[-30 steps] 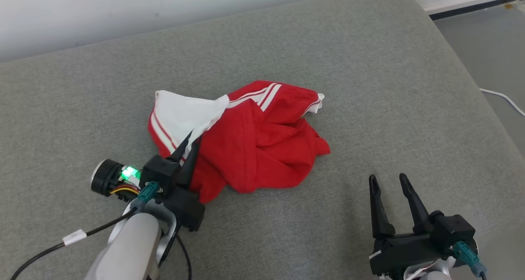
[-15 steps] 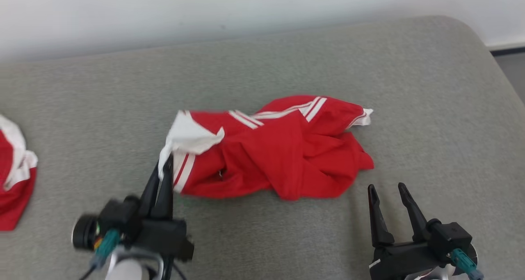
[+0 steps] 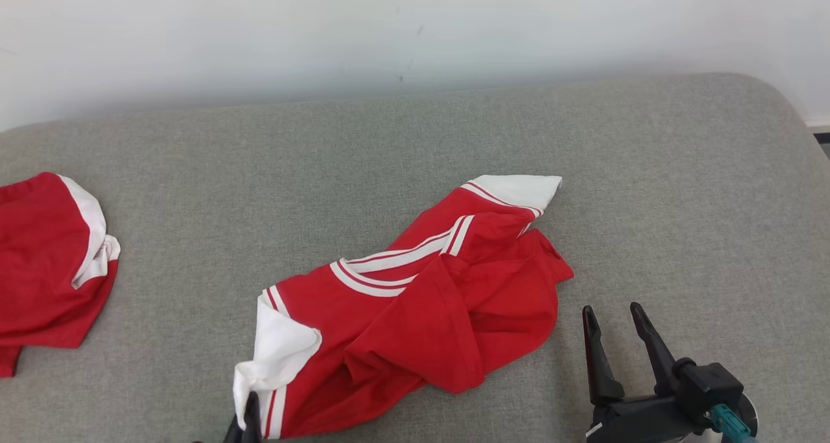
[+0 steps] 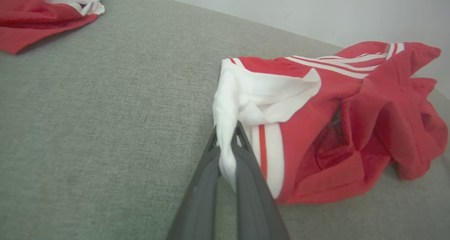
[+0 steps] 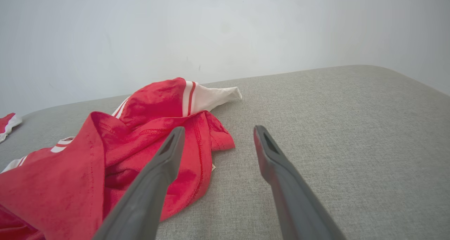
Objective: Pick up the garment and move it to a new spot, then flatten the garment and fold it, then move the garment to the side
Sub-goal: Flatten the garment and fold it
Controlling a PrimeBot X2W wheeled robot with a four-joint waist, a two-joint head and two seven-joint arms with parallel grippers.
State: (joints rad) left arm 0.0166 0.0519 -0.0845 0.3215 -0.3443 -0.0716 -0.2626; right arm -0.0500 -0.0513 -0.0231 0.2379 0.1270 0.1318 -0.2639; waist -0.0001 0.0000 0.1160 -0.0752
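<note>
While in left jaws, garment [image 3: 421, 313] edge, bare cushion [image 3: 415, 138] beyond.

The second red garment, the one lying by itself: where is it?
The second red garment lies at the head view's left edge on the grey cushion, well left of the striped garment in the middle, not touching it.

Bare indoor room, type unclear: grey fabric-covered cushion [image 3: 648, 170] against plain white wall [image 3: 259, 28].
</note>
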